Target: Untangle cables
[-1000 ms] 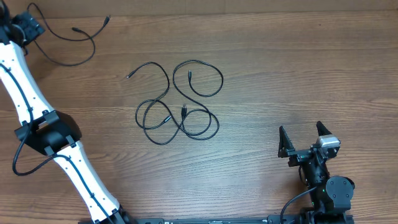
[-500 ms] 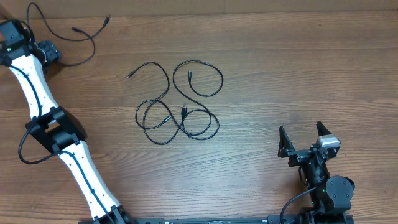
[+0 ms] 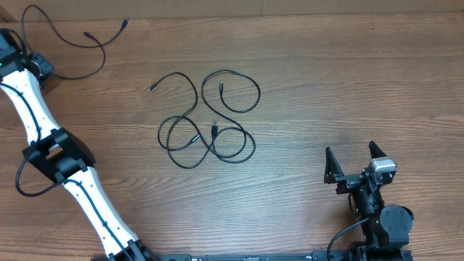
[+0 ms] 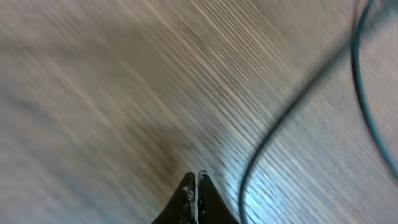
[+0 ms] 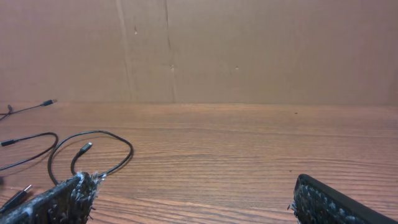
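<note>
Brown wood-grain table [image 3: 326,87], plain cardboard wall [image 5: 249,50] at the back. The thin black cables [image 3: 210,123] sit in a loopy tangle around the middle of the table, well apart from both arms. One more thin black cord [image 3: 87,40] curls in the far left corner, near the left gripper [image 4: 197,180]. Its fingers are clenched tip to tip with nothing between them, and the cord runs just beside them in a blurry wrist view. Near the front edge, the right gripper [image 3: 355,161] has its jaws spread wide, empty.
</note>
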Robot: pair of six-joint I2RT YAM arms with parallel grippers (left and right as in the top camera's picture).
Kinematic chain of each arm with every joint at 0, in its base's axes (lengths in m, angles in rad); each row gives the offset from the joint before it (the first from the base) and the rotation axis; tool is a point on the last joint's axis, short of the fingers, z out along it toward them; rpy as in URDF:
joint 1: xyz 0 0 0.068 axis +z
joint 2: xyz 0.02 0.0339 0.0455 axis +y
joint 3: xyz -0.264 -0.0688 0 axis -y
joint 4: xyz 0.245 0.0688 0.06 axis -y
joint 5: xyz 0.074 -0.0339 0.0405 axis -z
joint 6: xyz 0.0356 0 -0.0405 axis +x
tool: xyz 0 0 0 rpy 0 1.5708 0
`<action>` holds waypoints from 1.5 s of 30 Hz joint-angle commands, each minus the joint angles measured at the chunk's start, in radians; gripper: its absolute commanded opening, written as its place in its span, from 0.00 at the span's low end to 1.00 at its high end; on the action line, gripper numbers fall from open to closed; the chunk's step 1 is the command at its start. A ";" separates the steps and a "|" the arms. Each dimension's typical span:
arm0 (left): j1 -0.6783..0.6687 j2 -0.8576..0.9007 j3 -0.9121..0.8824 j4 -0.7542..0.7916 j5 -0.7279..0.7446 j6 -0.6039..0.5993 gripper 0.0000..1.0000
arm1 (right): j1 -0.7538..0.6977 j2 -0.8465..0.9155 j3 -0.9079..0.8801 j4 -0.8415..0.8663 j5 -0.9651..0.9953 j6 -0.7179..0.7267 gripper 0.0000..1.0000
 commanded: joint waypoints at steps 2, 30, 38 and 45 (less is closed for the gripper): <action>0.062 -0.186 0.048 -0.011 -0.060 -0.201 0.04 | -0.001 -0.007 -0.010 0.005 0.008 -0.009 1.00; -0.071 0.007 -0.243 0.294 -0.060 0.275 0.34 | -0.001 -0.007 -0.010 0.005 0.008 -0.009 1.00; -0.024 -0.039 -0.240 0.192 -0.064 0.020 0.04 | -0.001 -0.007 -0.010 0.005 0.008 -0.009 1.00; -0.008 -0.187 -0.240 0.190 -0.034 -0.321 0.04 | -0.001 -0.007 -0.010 0.005 0.008 -0.009 1.00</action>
